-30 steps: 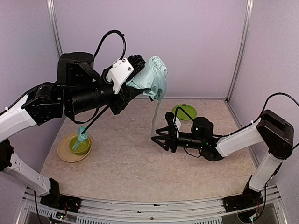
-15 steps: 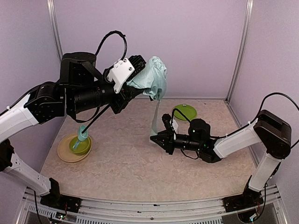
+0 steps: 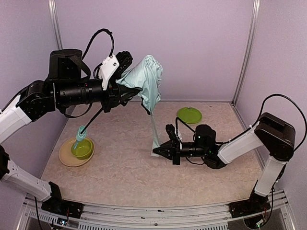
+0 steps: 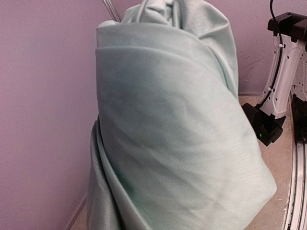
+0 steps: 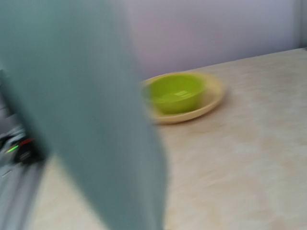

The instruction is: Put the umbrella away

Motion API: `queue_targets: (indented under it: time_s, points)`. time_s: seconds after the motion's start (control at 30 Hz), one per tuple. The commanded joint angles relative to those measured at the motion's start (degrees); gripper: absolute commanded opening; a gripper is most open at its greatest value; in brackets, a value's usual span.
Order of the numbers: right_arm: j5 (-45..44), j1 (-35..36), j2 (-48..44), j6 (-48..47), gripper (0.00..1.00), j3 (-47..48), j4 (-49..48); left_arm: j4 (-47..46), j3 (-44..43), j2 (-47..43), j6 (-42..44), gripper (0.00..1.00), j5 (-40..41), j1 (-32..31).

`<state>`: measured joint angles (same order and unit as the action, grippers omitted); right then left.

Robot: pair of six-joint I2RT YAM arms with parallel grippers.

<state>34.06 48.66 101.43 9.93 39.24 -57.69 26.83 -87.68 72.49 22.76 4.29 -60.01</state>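
L tool (image 3: 123, 79) clamps umbrella (image 3: 147, 82) bundle aloft; R tool (image 3: 157, 150) pinched shut on its hanging flap's bottom edge, well above surface (image 3: 120, 165).

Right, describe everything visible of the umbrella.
The umbrella is pale mint woven-looking fabric, collapsed and bunched, held high above the table by the left gripper. Its thin black shaft slants down-left to a small mint handle that hangs at the green bowl, contact unclear. A narrow fabric strip hangs down from the bundle, its lower end pinched by the shut right gripper.
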Motion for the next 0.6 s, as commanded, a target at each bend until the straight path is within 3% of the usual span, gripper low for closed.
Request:
queue_targets:
  time_s: [0.0, 0.13, 0.23, 0.37, 0.47, 0.57]
  points:
    - [13.35, 0.36, -2.44, -1.40, 0.00, -4.89, 5.14, 0.74, -6.01, 0.17, -1.74, 0.00, -6.26, 7.59]
    - [16.95, 0.38, -7.91, -5.10, 0.00, -6.89, 20.00, 9.01, -10.45, 3.28, -1.36, 0.00, -7.96, 13.33]
    - [14.53, 0.06, -11.21, -7.56, 0.00, -8.19, 25.35, 11.34, -12.69, 4.09, -2.75, 0.00, -14.28, 13.15]
    - [10.70, -4.69, -9.68, -11.67, 0.00, -2.91, 30.73, 11.89, -13.45, 3.96, 0.70, 0.00, -25.91, 2.08]
    - [10.54, -10.70, -4.79, -14.88, 0.00, 5.88, 34.68, 15.31, -15.96, 5.23, 2.11, 0.00, -34.28, -1.77]
    - [9.24, -15.84, 1.30, -17.81, 0.00, 18.89, 42.44, 21.53, -16.33, 6.25, 7.92, 0.00, -35.37, -5.24]
